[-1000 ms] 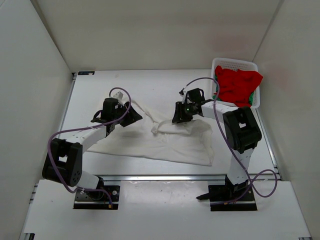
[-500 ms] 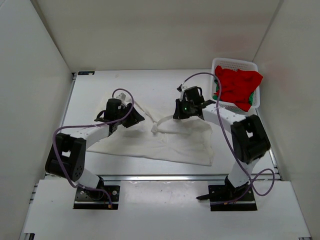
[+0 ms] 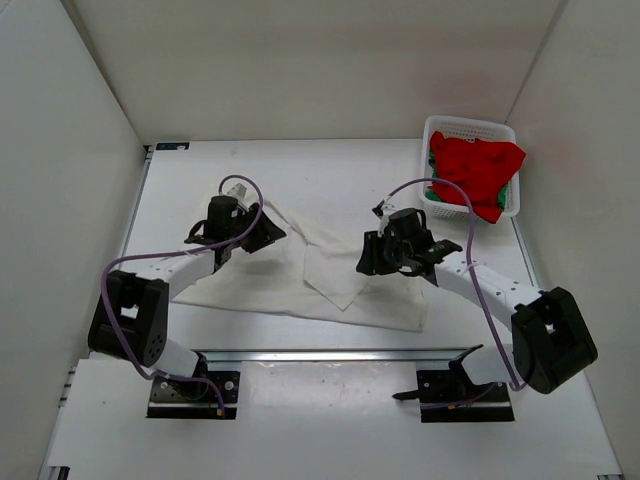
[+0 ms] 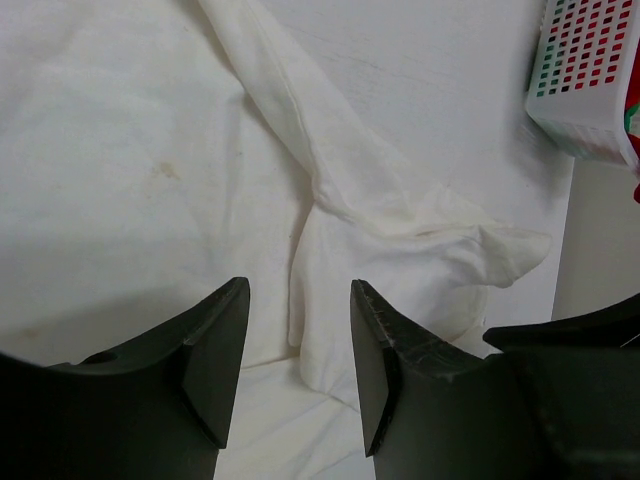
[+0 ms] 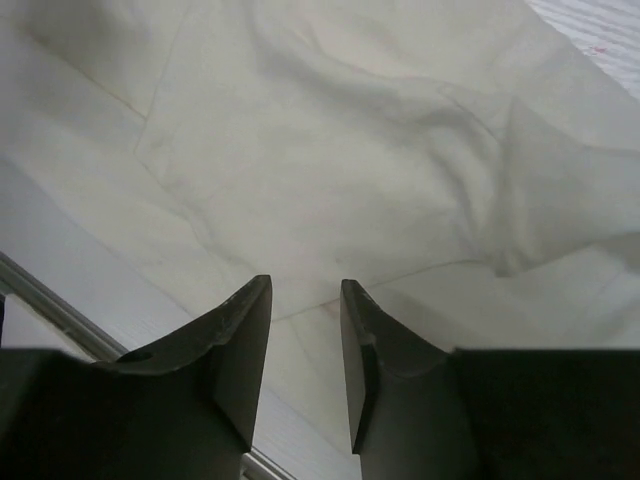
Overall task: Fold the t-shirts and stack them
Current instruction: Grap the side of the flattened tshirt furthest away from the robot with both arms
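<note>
2 open, empty end effectors now: my right end effector [image 3: 368, 262] has just drawn a flap of the off-white t-shirt [image 3: 300, 290] inward and let go, the left end effector [image 3: 270, 232] hovering over its far sleeve on the table [image 3: 330, 175], so I judge 1 fold laid.

One camera hangs high behind the arm bases, looking down on the whole table [image 3: 330, 170]. The left wrist camera skims low across the off-white t-shirt [image 4: 380, 230] toward the basket [image 4: 590, 70]. The right wrist camera stares closely down at the same shirt, with the table's near rail [image 5: 50, 300] at the lower left edge. All three views share that shirt.
</note>
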{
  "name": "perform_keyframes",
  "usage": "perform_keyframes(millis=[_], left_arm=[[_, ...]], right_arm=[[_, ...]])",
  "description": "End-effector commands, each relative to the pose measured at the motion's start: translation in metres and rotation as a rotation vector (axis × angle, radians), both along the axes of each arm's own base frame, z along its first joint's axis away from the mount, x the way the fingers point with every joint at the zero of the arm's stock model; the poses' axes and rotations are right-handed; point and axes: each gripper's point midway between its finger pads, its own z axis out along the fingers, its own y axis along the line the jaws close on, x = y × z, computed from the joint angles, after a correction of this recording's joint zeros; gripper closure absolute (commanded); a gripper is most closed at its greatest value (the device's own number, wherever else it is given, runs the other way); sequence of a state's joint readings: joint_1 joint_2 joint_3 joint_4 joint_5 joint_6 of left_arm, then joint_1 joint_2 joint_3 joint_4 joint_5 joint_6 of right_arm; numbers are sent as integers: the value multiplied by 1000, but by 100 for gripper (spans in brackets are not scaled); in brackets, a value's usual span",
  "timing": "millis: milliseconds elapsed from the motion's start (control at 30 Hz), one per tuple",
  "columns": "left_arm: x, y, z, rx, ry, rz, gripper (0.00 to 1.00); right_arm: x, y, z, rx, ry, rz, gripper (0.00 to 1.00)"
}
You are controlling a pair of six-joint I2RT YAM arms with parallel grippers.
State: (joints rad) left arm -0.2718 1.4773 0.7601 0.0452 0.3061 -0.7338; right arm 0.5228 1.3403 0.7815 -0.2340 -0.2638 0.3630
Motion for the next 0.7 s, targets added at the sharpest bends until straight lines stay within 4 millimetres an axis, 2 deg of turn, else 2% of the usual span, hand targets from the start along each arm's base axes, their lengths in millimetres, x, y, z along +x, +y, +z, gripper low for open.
perform_keyframes(millis=[0,100,267,300,333,433,500,667], left_arm=[[-4,0,15,-12,-44,-6,45],[-3,10,11,-26,-26,16,45],[9,33,18,-31,-36,115,45],[13,38,24,-40,-51,136,45],[14,36,26,-40,-60,130,45],[15,33,32,-45,-73,127,45],[13,29,30,-44,-68,116,46],[7,25,24,-43,-57,103,45]], right_arm=[[0,14,19,29,-51,47,67],[-28,31,7,12,30,127,64],[-51,24,-15,37,143,18,69],[-50,30,-11,84,137,5,70],[-56,29,-21,86,165,0,72],[-64,29,-30,79,192,-44,74],[-72,24,-41,72,230,-58,71],[-77,38,-40,121,249,-38,66]])
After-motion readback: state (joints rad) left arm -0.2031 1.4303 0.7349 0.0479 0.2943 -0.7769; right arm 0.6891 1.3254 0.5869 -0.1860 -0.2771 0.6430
